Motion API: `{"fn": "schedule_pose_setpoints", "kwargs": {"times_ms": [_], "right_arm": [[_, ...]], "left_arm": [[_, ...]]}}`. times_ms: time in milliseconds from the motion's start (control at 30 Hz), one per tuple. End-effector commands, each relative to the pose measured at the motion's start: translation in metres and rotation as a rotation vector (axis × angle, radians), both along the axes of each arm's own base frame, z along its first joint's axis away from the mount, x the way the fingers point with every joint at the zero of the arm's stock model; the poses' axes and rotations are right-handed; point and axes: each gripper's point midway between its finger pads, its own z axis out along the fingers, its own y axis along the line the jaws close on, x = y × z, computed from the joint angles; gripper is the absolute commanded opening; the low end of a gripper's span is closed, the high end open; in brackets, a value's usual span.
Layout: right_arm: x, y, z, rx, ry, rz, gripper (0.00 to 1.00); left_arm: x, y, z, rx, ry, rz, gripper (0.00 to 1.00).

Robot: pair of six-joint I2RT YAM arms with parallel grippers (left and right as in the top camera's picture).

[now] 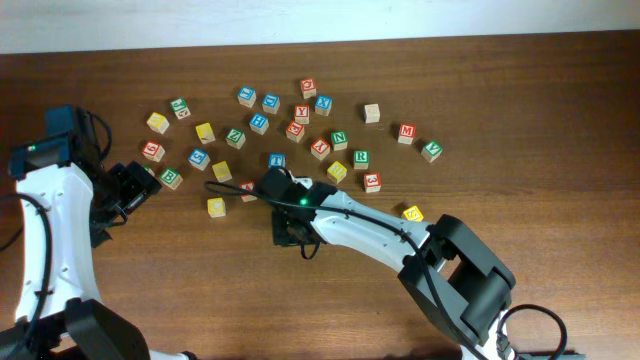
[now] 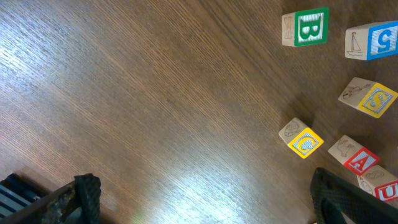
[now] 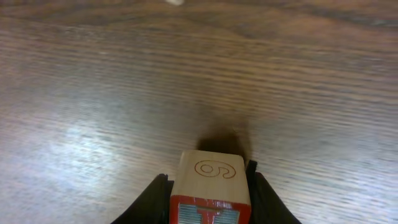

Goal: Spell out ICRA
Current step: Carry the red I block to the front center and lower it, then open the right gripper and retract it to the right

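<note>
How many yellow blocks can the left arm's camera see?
2. The yellow S block sits near the right edge, under the blue block. The yellow C block lies lower left of it, beside the red A block. Others may be out of frame.

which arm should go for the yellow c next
Left, probably: the left jaws are open and empty with the yellow C close ahead, while the right jaws hold a red-faced cube.

on the tabletop [image 1: 520,100], the c cube [image 2: 305,142] lay just left of the a cube [image 2: 360,162], with the b cube [image 2: 310,27] behind them; the i cube [image 3: 211,186] sat in the right gripper [image 3: 209,194], in front and right of them.
</note>
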Motion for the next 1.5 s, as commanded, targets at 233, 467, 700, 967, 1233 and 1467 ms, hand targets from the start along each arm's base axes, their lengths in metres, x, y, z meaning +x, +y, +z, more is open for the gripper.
{"fn": "schedule_pose_setpoints", "kwargs": {"times_ms": [233,467,700,967,1233,1467], "right_arm": [[0.009,-0.003,0.001,-0.029,-0.046,-0.02,0.34],[0.016,-0.008,0.014,-0.013,-0.055,-0.037,0.76],[0.038,-0.035,0.132,0.079,-0.205,-0.021,0.85],[0.044,-0.293,0.224,-0.057,-0.227,-0.631,0.98],[0.005,-0.433,0.208,-0.201,-0.095,-1.052,0.98],[0.003,-0.442,0.208,-0.202,-0.096,-1.083,0.98]], "left_arm": [[0.0,0.001,0.005,0.005,-0.02,0.015,0.99],[0.0,0.001,0.005,0.005,-0.02,0.015,0.99],[0.0,0.001,0.005,0.004,-0.02,0.015,0.99],[0.0,0.001,0.005,0.005,-0.02,0.015,0.99],[0.0,0.001,0.005,0.004,-0.02,0.015,0.99],[0.001,-0.001,0.005,-0.005,-0.024,0.014,0.99]]}}
